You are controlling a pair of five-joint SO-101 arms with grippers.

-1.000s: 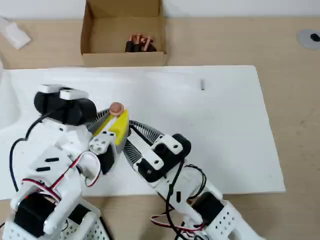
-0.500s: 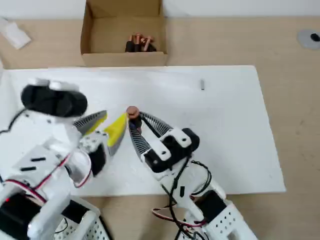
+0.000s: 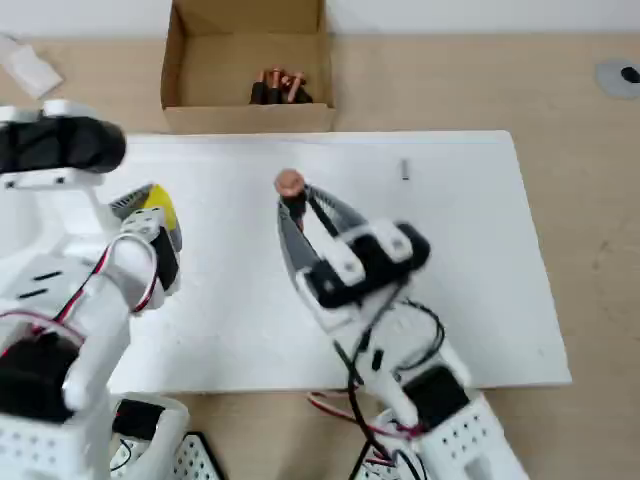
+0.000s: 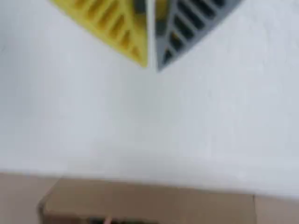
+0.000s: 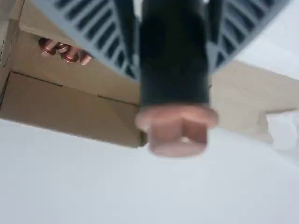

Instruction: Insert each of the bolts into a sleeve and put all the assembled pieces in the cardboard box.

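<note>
Right gripper (image 3: 295, 208), clamping the sleeved bolt (image 3: 288, 182), had moved up-frame toward the cardboard box (image 3: 200, 120); left gripper (image 4: 151, 63), closed empty, retreated left

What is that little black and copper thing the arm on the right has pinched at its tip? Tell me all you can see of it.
It is one assembled piece: a smooth black tube-shaped sleeve with a bolt head, copper-coloured and metallic-looking, sticking out of its free end. The right gripper clamps the sleeve between its grey ribbed fingers. Nothing else appears to touch it. It sits over the white mat, head pointing towards the cardboard box.
</note>
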